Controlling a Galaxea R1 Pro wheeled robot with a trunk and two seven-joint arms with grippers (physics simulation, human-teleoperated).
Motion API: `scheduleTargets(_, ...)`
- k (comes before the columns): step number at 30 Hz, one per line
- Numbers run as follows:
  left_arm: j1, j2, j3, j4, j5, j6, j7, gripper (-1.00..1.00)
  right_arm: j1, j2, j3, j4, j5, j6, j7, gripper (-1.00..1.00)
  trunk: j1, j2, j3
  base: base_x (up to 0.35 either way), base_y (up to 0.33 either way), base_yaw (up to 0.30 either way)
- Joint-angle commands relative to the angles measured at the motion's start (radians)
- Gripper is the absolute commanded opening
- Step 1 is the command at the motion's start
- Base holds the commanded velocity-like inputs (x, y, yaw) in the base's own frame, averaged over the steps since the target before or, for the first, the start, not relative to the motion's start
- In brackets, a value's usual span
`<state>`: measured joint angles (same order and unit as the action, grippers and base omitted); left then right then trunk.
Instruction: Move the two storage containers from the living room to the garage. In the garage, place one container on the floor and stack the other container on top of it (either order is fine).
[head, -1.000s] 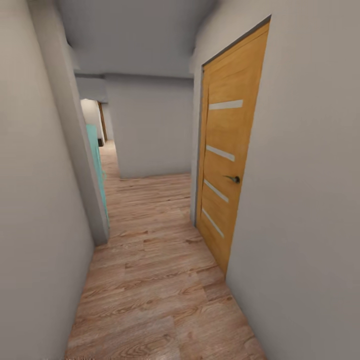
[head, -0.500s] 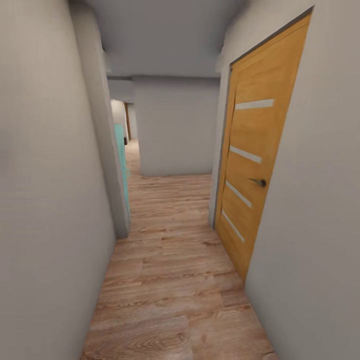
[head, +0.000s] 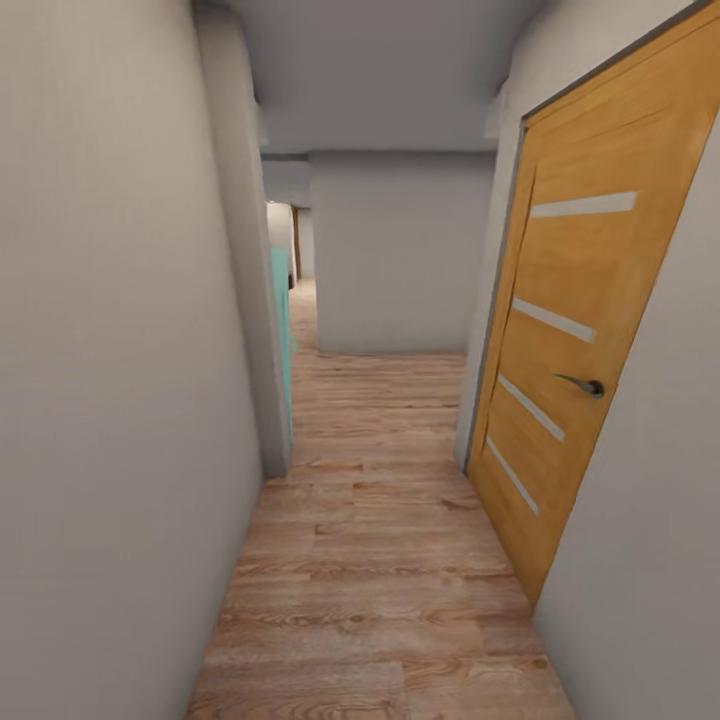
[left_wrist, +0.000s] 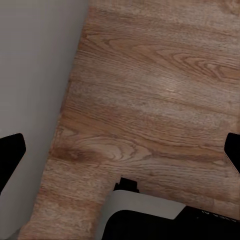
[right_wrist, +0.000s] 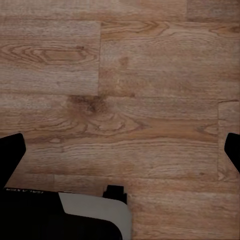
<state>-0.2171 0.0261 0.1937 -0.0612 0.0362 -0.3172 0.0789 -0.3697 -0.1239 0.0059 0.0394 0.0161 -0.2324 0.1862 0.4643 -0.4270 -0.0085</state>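
The storage containers are out of view. I am in a narrow hallway with light wood-plank flooring (head: 380, 560). In the left wrist view my left gripper (left_wrist: 120, 155) is open over the planks beside a pale wall (left_wrist: 35, 65), its dark fingertips (left_wrist: 10, 155) far apart with nothing between them. My right gripper (right_wrist: 120, 152) is open too, above bare planks, with black fingertips (right_wrist: 11, 150) at both sides of that view and nothing held.
A shut orange wooden door (head: 570, 330) with a dark handle (head: 585, 385) stands close on the right. A grey wall (head: 120, 400) runs along the left to a corner (head: 262, 350) with a teal panel (head: 283, 330) behind it. A grey wall (head: 395, 270) closes the hallway ahead; an opening (head: 300, 280) continues to its left.
The whole picture has shifted right and the orange door looms larger: the camera has moved forward and turned left along the hallway.
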Motion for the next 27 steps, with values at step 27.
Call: scheduleTargets(27,0.0,0.0,-0.002,0.001,0.004,-0.003,0.001,1.0,-0.002,0.006,-0.001,0.005,-0.001,-0.002,0.003,1.0,0.001,-0.001,-0.001,0.326,0.0,0.002)
